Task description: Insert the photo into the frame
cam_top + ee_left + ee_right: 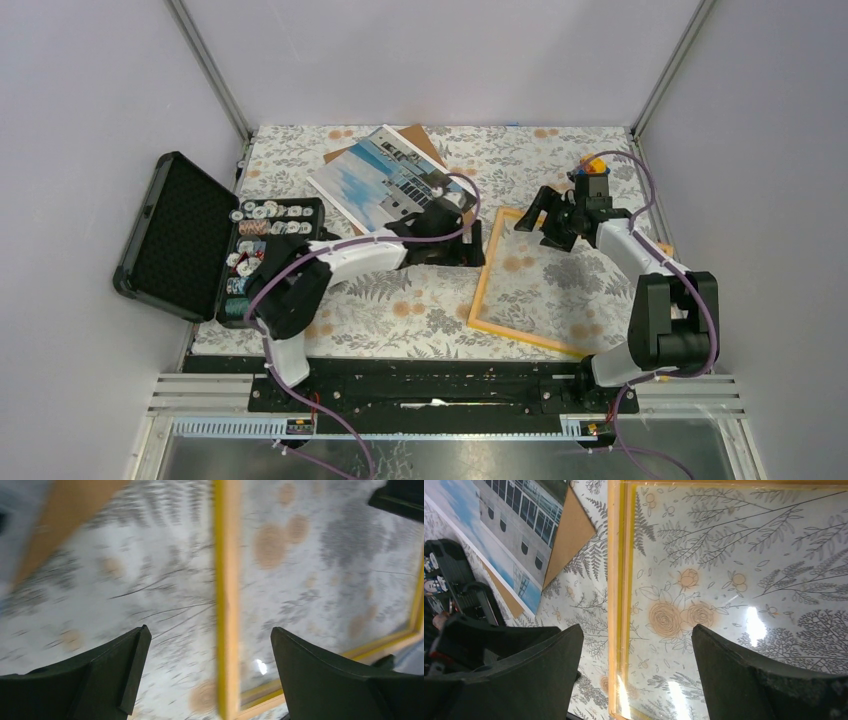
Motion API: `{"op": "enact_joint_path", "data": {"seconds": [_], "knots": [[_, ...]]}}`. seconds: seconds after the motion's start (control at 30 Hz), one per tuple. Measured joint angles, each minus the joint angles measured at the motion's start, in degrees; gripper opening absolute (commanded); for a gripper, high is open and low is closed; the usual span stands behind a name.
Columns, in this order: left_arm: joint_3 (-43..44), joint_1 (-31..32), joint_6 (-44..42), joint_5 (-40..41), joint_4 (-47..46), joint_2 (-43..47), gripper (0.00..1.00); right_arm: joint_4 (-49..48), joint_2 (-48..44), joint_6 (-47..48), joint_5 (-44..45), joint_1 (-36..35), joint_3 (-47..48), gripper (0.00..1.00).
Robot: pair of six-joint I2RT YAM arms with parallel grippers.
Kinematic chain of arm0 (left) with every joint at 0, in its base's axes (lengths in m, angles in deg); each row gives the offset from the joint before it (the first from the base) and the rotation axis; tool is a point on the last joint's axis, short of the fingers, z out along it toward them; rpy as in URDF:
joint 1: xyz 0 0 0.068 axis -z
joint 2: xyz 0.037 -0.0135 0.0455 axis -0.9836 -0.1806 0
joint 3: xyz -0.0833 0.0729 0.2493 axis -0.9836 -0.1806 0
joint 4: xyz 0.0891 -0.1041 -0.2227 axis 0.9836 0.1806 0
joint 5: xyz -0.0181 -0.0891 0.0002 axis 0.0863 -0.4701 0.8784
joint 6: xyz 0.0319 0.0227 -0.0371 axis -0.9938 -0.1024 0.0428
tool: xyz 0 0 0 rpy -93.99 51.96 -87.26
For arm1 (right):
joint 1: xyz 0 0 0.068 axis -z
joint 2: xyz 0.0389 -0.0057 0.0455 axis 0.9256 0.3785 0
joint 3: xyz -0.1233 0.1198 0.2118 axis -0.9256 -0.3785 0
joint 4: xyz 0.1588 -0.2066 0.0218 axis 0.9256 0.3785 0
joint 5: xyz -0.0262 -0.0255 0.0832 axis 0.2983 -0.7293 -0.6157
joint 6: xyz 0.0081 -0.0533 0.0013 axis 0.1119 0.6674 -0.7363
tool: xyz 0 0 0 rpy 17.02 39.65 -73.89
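One photo [385, 180] lies face up at the far left of the tabletop [400, 310], showing blue sky and a white building with dark window rows. It rests on one brown backing sheet [422, 140], whose corner sticks out past the photo's far edge. The photo is outside the frame and close beside it.

One yellow-orange frame [483, 270] with a clear pane lies flat on the right half of the tabletop, and the floral cloth shows through the glass.

There are two arms. The left arm [340, 255] reaches across the middle toward the frame's left rail. The left jaws are spread wide and hold nothing. In the left wrist view its two dark fingers [115, 680] stand on either side of the rail [227, 605] without touching it, though that view is blurred.

The right arm [640, 255] reaches over the frame's far left corner. The right jaws are also spread wide and hold nothing. Its two fingers [524, 675] hang above the left rail [616, 580] and the pane. The same view shows the photo [489, 535] and the backing sheet [569, 530] off to the left.

One black case [170, 235] lies open at the left edge, with many small round pieces [262, 215] packed in its tray, too small to count.
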Motion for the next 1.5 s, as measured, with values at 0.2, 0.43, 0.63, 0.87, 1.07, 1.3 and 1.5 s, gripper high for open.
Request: {"op": "enact_joint_path", "data": {"seconds": [0.2,0.43,0.63,0.87,1.07,1.3,1.5], "knots": [[-7.69,-3.96,-2.14,1.77,1.73,9.73,0.95,0.35,2.29,0.5,-0.04,-2.43,1.77,0.86],[-15.08,-5.25,-0.09,-1.88,-5.38,14.82,0.84,-0.26,8.37,-0.59,-0.04,-11.15,4.02,0.82],[-21.35,-5.25,2.49,-4.79,-9.51,14.8,0.83,-0.55,11.8,-2.82,1.86,-17.16,5.27,0.76],[-23.32,-5.25,2.86,-4.94,-10.45,16.41,0.84,-1.84,13.29,-4.35,4.22,-17.86,5.51,0.74],[-23.87,-5.25,2.84,-4.85,-11.23,19.47,0.84,-2.73,14.45,-5.11,4.61,-18.25,6.69,0.72],[-24.81,-5.38,2.14,-3.67,-10.54,21.97,0.87,-4.79,15.54,-6.01,4.55,-20.48,7.1,0.73],[-24.83,-5.64,1.18,-3.23,-9.51,23.5,0.92,-4.52,16.04,-6.29,3.3,-21.94,6.93,0.76]]}}
